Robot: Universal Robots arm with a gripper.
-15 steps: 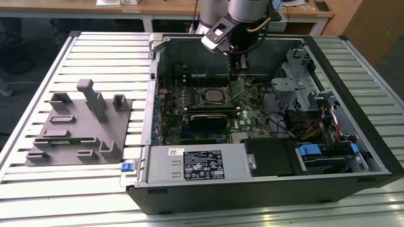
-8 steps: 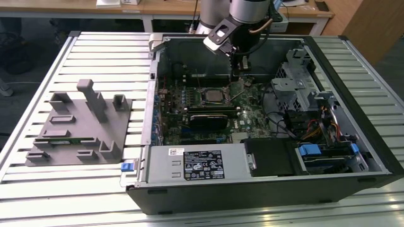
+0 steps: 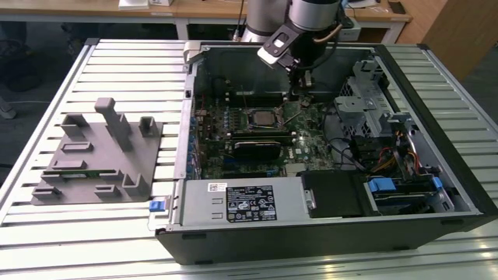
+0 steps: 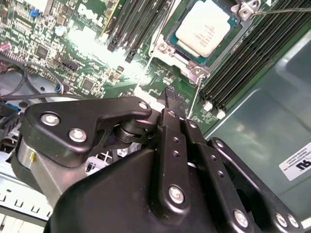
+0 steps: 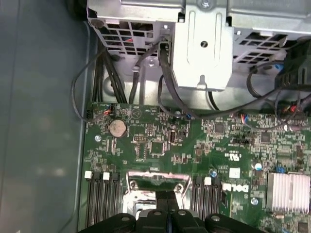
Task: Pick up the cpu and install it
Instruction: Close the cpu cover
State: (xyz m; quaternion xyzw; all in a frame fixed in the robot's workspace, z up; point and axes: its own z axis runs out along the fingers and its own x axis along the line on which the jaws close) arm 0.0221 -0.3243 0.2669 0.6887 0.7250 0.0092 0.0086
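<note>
Bench: pale slatted metal bench (image 3: 93, 233) carrying open black computer case (image 3: 327, 245).
Cpu: square silver-topped cpu (image 4: 204, 26) seated in motherboard socket (image 4: 171, 44).
Pincer: black pincer (image 4: 173, 98), tips together, empty, near socket.
Room: wooden-topped benches (image 3: 210, 9) behind, cut off.

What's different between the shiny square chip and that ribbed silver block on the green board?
The cpu has a smooth, flat top; the heatsink is cut into parallel fins. The cpu sits in a socket between rows of memory slots; the heatsink stands directly on the board. Both are silvery, roughly square, and on the green motherboard.
</note>
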